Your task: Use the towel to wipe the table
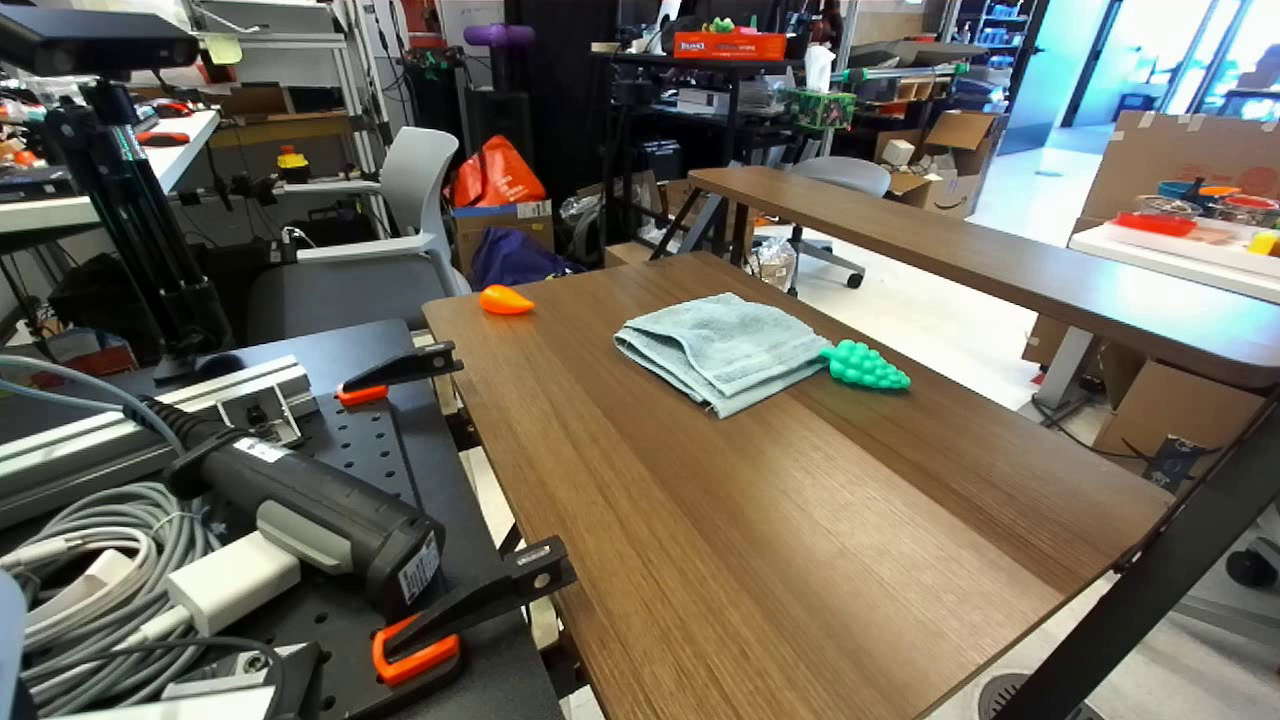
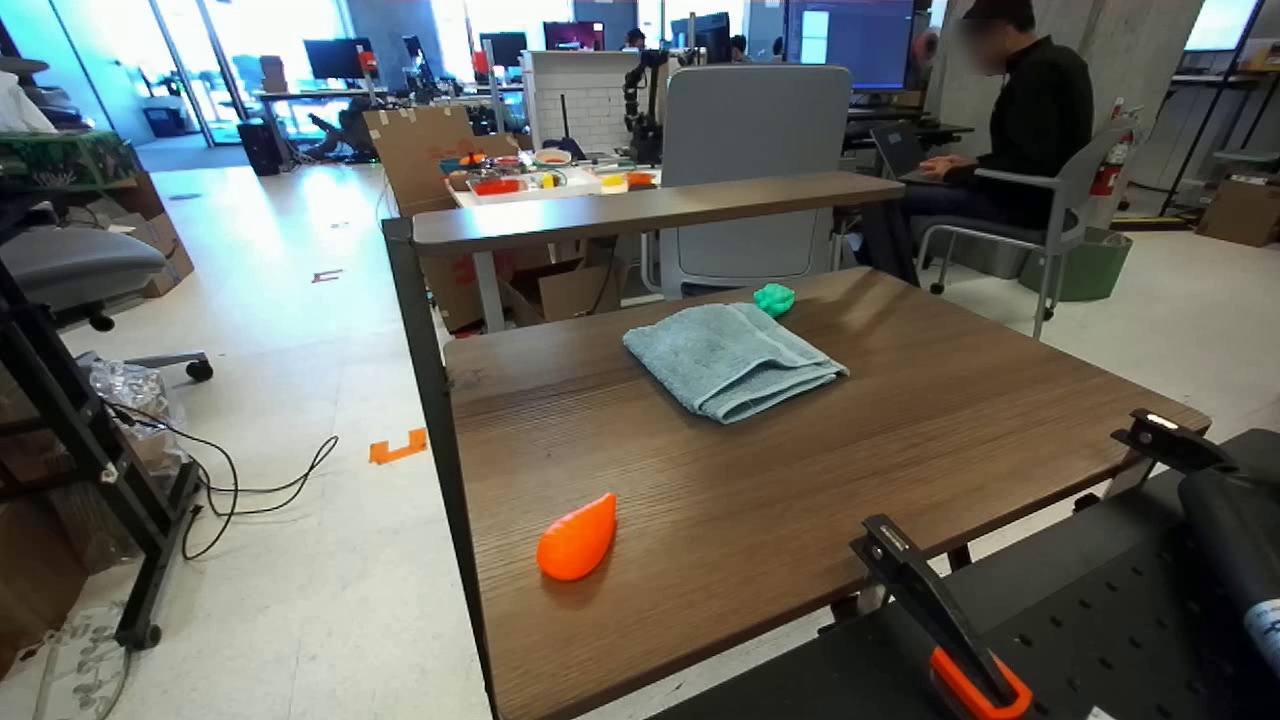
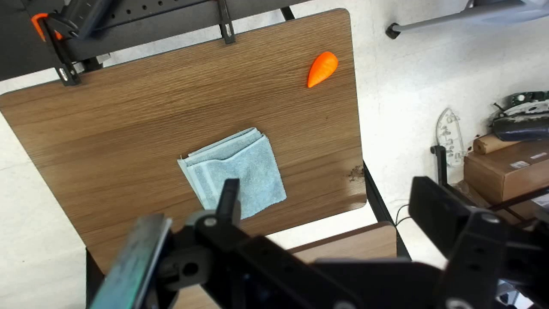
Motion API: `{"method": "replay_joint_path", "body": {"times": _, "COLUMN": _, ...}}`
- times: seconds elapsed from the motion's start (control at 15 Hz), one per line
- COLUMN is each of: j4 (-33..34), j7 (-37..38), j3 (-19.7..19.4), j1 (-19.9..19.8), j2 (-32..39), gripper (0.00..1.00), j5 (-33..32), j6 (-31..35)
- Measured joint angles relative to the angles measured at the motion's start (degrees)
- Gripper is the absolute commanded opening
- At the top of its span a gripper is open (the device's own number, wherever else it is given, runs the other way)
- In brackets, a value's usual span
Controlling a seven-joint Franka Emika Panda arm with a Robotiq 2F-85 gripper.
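Note:
The towel, a pale grey-blue folded cloth, lies rumpled on the brown wood-grain table in both exterior views [image 1: 725, 345] [image 2: 720, 355]. The towel also shows in the wrist view [image 3: 253, 176], partly covered by a finger. The table top shows in both exterior views [image 1: 620, 450] [image 2: 760, 500] and the wrist view [image 3: 128, 116]. My gripper [image 3: 328, 189] is open and empty, high above the table, its fingers wide apart. One finger appears over the towel, the other past the table's end. The gripper is outside both exterior views.
An orange teardrop-shaped object [image 3: 322, 68] lies near a table corner. A green bumpy object [image 1: 866, 366] lies against the towel. A dark smudge [image 3: 356, 173] marks the table edge. A raised wooden shelf [image 1: 950, 245] runs along one side. Black clamps [image 2: 915, 580] grip the opposite edge.

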Motion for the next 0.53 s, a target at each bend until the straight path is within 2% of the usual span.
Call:
{"method": "replay_joint_path", "body": {"times": 0.4, "j4": -0.2, "j7": 0.0, "j3": 0.0, "j1": 0.0, "j2": 0.0, "gripper": 1.00, "j5": 0.2, "j6": 0.4}}
{"method": "replay_joint_path", "body": {"times": 0.53, "j4": -0.5, "j7": 1.4, "j3": 0.0, "j1": 0.0, "j2": 0.8, "gripper": 1.00, "j5": 0.6, "j6": 3.4}}
